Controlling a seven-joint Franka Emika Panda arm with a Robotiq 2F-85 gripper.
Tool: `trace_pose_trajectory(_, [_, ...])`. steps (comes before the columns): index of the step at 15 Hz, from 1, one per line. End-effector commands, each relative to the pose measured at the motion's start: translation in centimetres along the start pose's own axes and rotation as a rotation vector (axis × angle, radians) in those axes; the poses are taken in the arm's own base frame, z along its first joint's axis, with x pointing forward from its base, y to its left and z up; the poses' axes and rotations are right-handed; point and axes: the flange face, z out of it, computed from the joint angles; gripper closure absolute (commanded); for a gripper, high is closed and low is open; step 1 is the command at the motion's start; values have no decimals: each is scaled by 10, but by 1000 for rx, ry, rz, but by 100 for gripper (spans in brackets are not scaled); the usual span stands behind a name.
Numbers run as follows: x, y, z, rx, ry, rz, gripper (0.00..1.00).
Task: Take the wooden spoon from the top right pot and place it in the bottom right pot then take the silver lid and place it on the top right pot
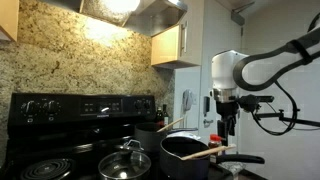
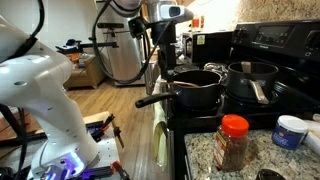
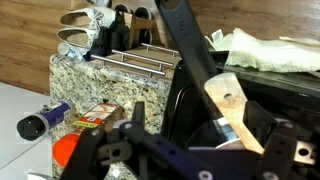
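The white arm (image 1: 278, 60) reaches in roughly level from the frame's edge in an exterior view, then bends at a bulky white wrist (image 1: 230, 70); below it the dark gripper (image 1: 228, 126) hangs straight down, fingertips lowest; in an exterior view taken from beside the base, the arm's thick lower links (image 2: 40, 90) fill the near foreground, and the gripper (image 2: 166, 55) hangs upright far beyond them; in the wrist view the gripper (image 3: 190, 152) spans the lower edge, its black fingers (image 3: 95, 150) spread well apart, the jaws standing wide.
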Motion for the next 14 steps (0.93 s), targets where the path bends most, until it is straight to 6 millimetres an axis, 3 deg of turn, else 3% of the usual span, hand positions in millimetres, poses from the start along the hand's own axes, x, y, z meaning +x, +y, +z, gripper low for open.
trace_pose_trajectory(1, [0, 0, 0, 0, -1, 0, 0])
trace_pose_trajectory(4, [0, 0, 0, 0, -1, 0, 0])
trace_pose_trajectory(7, [14, 4, -14, 12, 58, -24, 0])
trace_pose_trajectory(11, [52, 5, -49, 27, 149, -129, 0])
trace_pose_trajectory(14, [80, -1, -59, 46, 145, -229, 0])
